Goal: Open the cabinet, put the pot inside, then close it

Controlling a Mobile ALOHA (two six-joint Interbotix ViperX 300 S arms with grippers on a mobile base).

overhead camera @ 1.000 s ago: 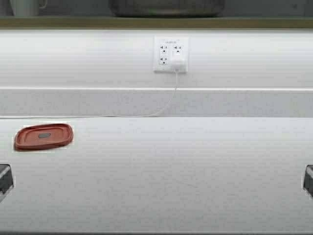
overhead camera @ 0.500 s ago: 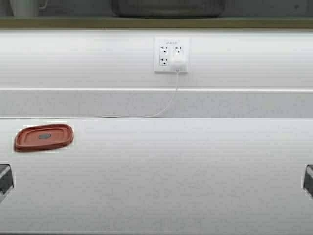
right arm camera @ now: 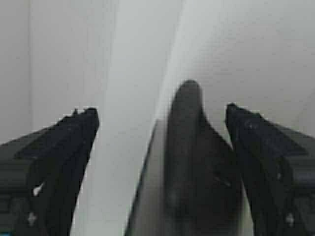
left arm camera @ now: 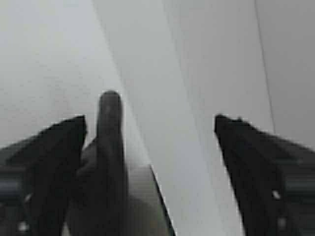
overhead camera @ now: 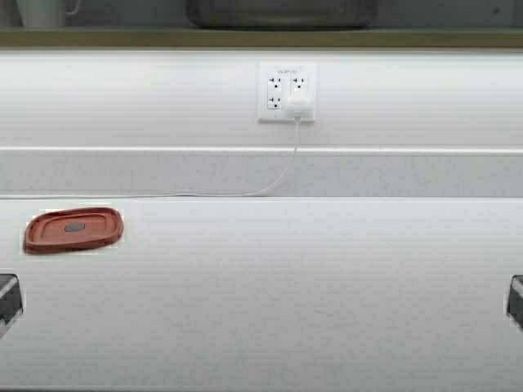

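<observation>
Left gripper (overhead camera: pixel 6 300): low at counter's (overhead camera: pixel 270 286) near edge, jaws spread wide, empty, seemingly parked; red lid (overhead camera: pixel 73 229): flat on counter, idle; pot (overhead camera: pixel 280 13): on the shelf above, apparently already stowed; right gripper (overhead camera: pixel 516 300): mirrored low, likewise agape, holding nothing.

Before me runs a white countertop (overhead camera: pixel 310 286) against a white backsplash wall (overhead camera: pixel 122 98). On that wall sits a white outlet plate (overhead camera: pixel 287 92) with 1 charger plugged in, its cord (overhead camera: pixel 278 178) trailing left.
</observation>
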